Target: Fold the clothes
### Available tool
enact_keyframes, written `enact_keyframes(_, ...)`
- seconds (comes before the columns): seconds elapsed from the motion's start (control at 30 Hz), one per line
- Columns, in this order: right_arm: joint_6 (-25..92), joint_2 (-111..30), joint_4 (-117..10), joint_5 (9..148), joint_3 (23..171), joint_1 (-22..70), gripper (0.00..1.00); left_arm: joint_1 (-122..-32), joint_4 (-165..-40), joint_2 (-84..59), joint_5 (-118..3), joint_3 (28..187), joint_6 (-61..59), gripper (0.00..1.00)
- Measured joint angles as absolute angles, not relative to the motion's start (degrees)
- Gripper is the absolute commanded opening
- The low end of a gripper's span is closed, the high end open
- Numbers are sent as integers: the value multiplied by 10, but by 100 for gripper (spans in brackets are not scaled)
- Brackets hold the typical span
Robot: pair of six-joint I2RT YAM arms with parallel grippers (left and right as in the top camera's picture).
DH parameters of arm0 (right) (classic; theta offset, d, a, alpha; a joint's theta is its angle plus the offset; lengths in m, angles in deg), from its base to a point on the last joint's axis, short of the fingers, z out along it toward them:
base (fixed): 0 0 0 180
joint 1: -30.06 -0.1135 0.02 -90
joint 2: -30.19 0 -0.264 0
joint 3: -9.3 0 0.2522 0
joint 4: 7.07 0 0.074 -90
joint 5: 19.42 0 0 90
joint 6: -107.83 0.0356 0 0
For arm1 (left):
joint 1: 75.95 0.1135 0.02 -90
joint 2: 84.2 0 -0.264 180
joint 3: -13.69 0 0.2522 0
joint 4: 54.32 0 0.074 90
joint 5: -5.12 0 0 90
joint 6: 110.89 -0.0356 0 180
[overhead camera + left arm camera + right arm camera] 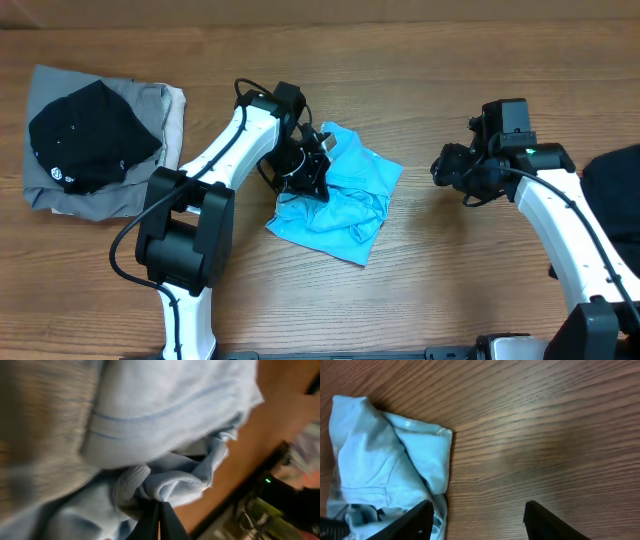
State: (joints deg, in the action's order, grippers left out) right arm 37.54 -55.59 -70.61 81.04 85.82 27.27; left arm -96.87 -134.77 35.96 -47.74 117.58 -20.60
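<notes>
The light-blue T-shirt (345, 195) lies crumpled in the middle of the table. My left gripper (305, 170) is raised above its left part. In the left wrist view the jaws (160, 510) are shut, with a bunch of the blue cloth (165, 425) gathered at their tips. My right gripper (447, 170) hovers over bare wood to the right of the shirt. In the right wrist view it (477, 512) is open with nothing between its fingers (417, 520). The shirt's edge (385, 460) lies just beside the left finger.
A stack of folded clothes (60, 190) sits at the far left: a black garment (90, 135) on top of grey and beige ones. Another black garment (615, 180) shows at the right edge, behind the right arm.
</notes>
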Motion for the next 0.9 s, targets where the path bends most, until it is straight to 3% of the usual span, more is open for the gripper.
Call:
enact_keyframes(0.23,375,-556,-706,808,858,298,62,-989,-1370,360,-406,1176,-228,4)
enact_keyframes(0.47,374,-556,-708,808,858,311,63,-1079,-1365,360,-408,1176,-230,4)
enact_keyframes(0.5,374,-556,-708,808,858,311,63,-1091,-1365,360,-412,1176,-230,10)
enact_keyframes(0.57,373,-556,-708,808,858,311,66,-1118,-1365,360,-430,1176,-224,46)
enact_keyframes(0.6,374,-556,-708,808,858,311,66,-1125,-1365,360,-436,1176,-225,53)
enact_keyframes(0.7,373,-556,-708,808,858,311,67,-1140,-1368,360,-450,1176,-218,62)
enact_keyframes(0.9,335,-556,-688,865,858,309,67,-1105,-1395,359,-475,1181,-213,61)
